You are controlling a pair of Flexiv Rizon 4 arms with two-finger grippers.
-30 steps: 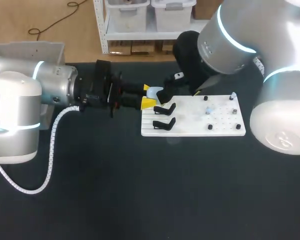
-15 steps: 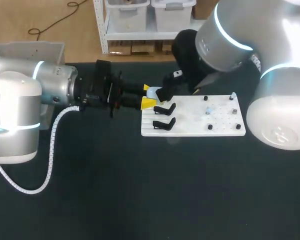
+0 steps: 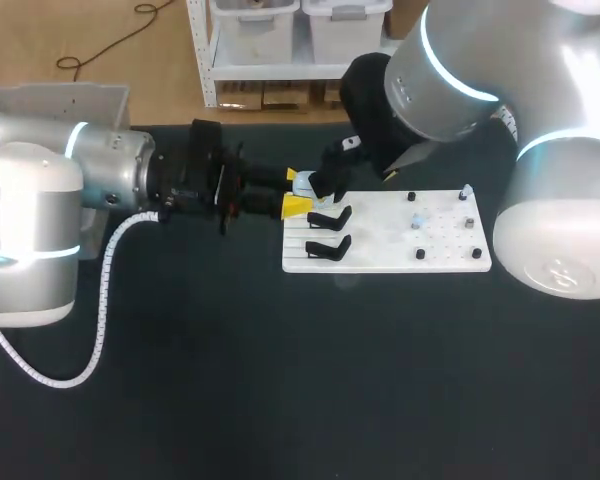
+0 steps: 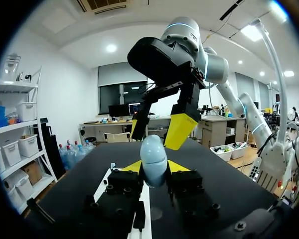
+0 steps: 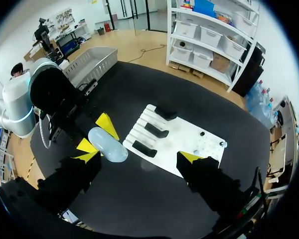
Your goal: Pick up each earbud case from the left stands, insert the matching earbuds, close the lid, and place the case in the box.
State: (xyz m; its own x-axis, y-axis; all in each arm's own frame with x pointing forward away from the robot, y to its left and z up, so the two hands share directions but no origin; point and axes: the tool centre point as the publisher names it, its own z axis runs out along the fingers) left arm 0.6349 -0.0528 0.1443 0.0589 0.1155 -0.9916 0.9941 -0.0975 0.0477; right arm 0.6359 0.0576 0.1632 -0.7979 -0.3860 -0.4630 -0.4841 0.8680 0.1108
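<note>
Well behind my left pincer, beside my left arm, stands the grey box point(image 3: 55, 100). The left arm lies low over the dark table point(image 3: 230, 380). My left pincer point(image 4: 154, 168) is closed on the pale blue earbud case point(image 4: 153, 157), with one yellow fingertip point(image 4: 131, 167) pressing on each side of it. The case stands upright between them, its rounded end up, just before the near edge of the white board point(image 3: 380, 240). Over the case hangs my right pincer point(image 4: 158, 129). Its fingers are spread wide and hold nothing, and in the left wrist view its yellow tips are above the case and seem apart from it. In the right wrist view the case point(image 5: 108, 145) lies under my right pincer point(image 5: 139, 157), closer to one finger than to the other. The board lies directly ahead of the left pincer and partly under the right one. At its end nearest to the left pincer lie three black stands point(image 5: 156, 130), side by side, and I see nothing resting on them. On the end far from the left pincer stand several small dark pegs point(image 3: 420, 254) and some pale small things point(image 3: 417, 222), too small for me to say what they are.
</note>
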